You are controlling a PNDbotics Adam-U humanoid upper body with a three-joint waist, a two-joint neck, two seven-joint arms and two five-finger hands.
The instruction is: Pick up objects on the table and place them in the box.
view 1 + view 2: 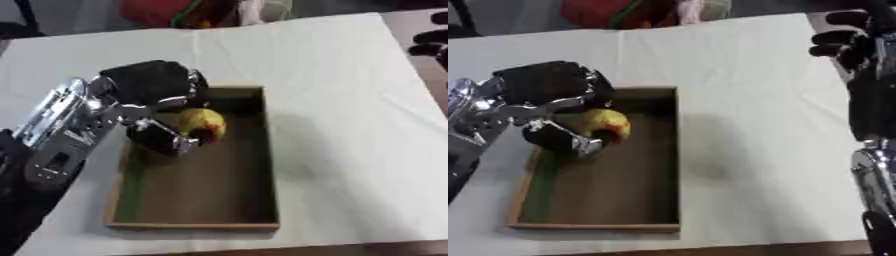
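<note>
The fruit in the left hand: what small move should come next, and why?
Probably open the fingers and let go. The left hand holds the yellow fruit over the box, inside its walls, so it should drop in.

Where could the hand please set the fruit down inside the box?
The near half of the shallow wooden box is bare floor. The far left corner is crowded by the left hand gripping the round yellow-red fruit.
</note>
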